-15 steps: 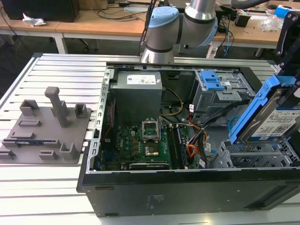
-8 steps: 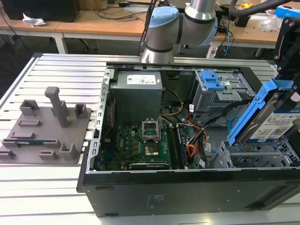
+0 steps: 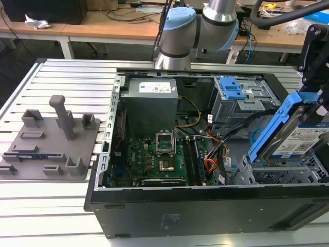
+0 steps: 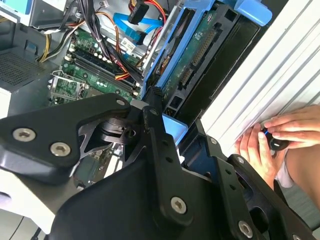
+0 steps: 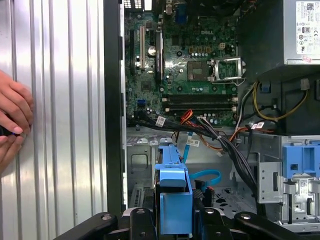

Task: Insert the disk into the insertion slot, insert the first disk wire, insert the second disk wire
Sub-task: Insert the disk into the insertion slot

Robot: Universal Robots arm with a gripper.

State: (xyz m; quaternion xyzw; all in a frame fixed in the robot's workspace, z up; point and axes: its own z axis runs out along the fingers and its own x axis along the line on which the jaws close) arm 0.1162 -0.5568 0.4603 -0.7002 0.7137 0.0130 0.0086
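**Inspector:** State of the pincer?

**Assessor:** The pincer [image 3: 314, 95] is clamped on the upper end of the disk [image 3: 300, 141], gripping it by its blue frame [image 3: 272, 128]. In the first wrist view the frame stands edge-on between the pincer's two sides.

**Inspector:** Position of the disk?

**Assessor:** It hangs tilted below the pincer, on edge, inside the open computer case [image 3: 180, 211]. Its lower end has reached the rim of the insertion slot [image 3: 247, 175], the low perforated cage directly beneath the pincer. Whether the two are touching cannot be told. Most of the disk is above the cage, so it is not seated.

**Inspector:** Wiring?

**Assessor:** Orange wires [image 3: 211, 164] lie on the case floor just beyond the disk's lower end. A blue flat cable [image 5: 205, 177] lies beneath the pincer, near the cage.

**Inspector:** Surroundings?

**Assessor:** The taller bay [image 3: 241, 105] with the blue latch [image 3: 231, 88] stands beside the pincer, behind the held disk. The motherboard [image 3: 159, 154] lies further off, past the wires. A person's hand [image 4: 272, 137] rests on the ribbed table [image 3: 61, 77] outside the case wall, apart from the pincer, holding a small dark object.
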